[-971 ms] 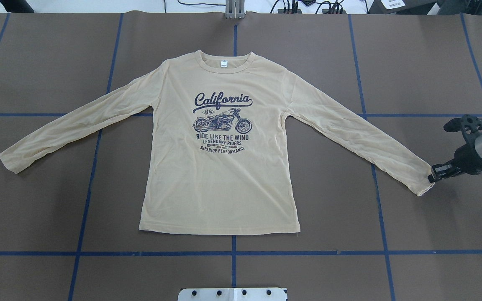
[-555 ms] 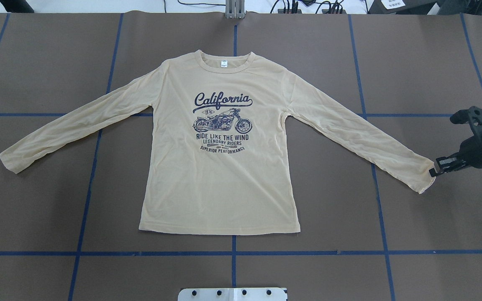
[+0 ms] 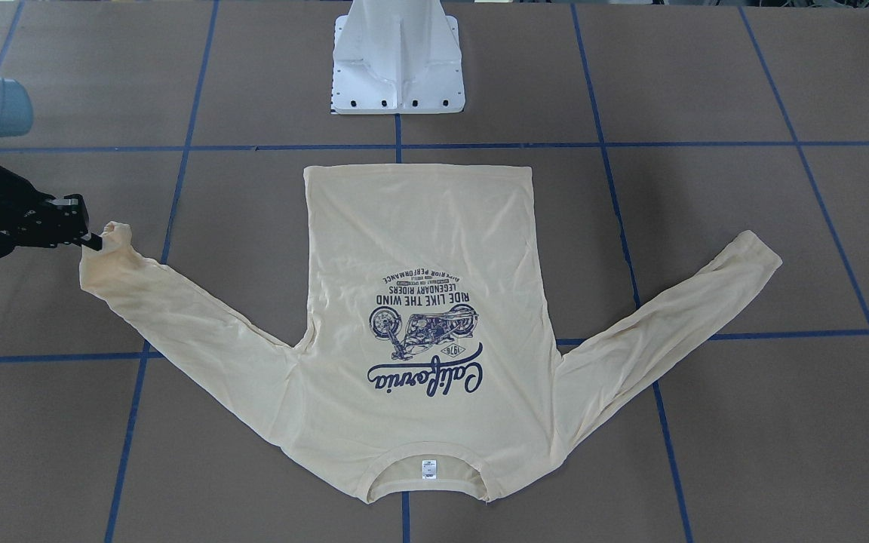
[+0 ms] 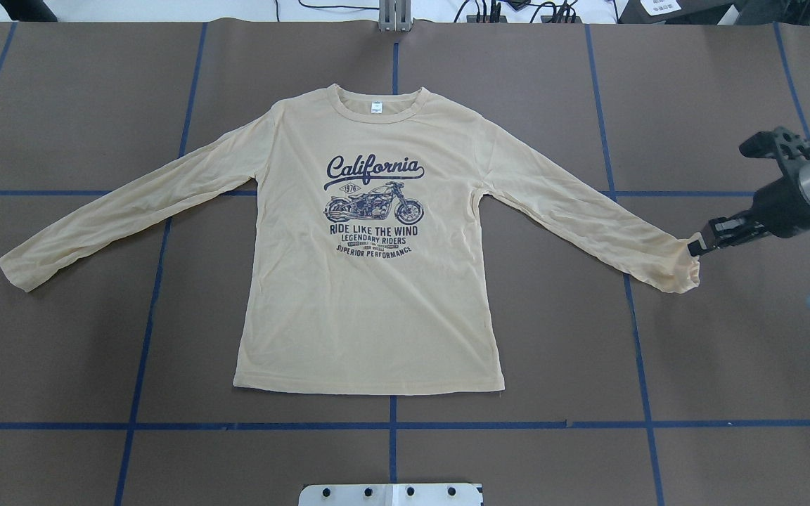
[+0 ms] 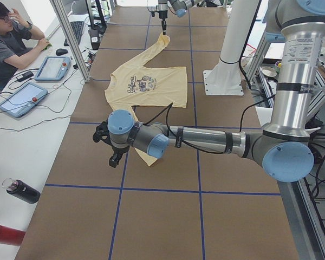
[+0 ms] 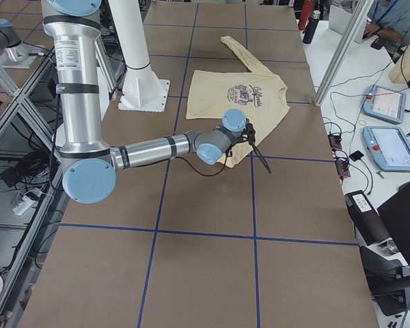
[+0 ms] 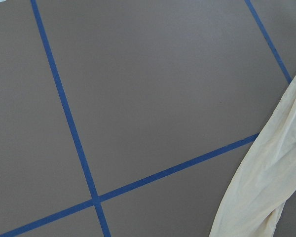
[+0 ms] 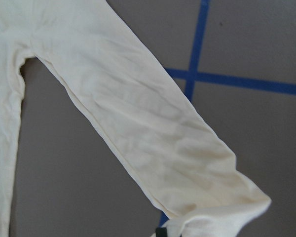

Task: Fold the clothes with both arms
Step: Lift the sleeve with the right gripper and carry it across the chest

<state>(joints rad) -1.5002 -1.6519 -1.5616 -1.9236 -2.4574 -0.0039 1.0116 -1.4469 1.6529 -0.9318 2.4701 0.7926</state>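
– The shirt (image 4: 370,309) is lying flat and face up in the middle of the table (image 4: 728,365). Its collar (image 4: 377,112) is at the far side, its hem (image 4: 370,386) is near the robot, and its sleeves are spreading out to the left and right. What's worrying you?

– The right gripper (image 4: 699,246) is pinching the cuff (image 4: 686,270) of the right sleeve (image 4: 588,218), with its jaws closed on just the edge of the fabric. The cuff is bunching and rising off the table. The cloth is looking thin, so I'm judging it could be slipping free once the arm starts carrying it across.

– And the body?

– If the pull is running along the sleeve rather than up and over, it could be dragging the shoulder. That would be wrinkling the chest and spoiling the flat layout.

– What's the left gripper (image 5: 115,157) doing?

– It's hanging out past the end of the left sleeve (image 4: 117,218), apart from it as far as I can see. Only the side view is showing it, so I can't tell whether its jaws are apart or together. With one side folding alone, the shirt may be skewing on the table.

– Anything readable?

– The navy print (image 4: 375,204) is reading "California" over a motorcycle. Below that it's reading "RIDE LIKE THE WIND", "LEGENDARY RIDERS" and "SUPERIOR PERFORMANCE". A small badge (image 4: 351,188) seems to be saying "1976". The white neck label (image 4: 375,107) is too small to read.
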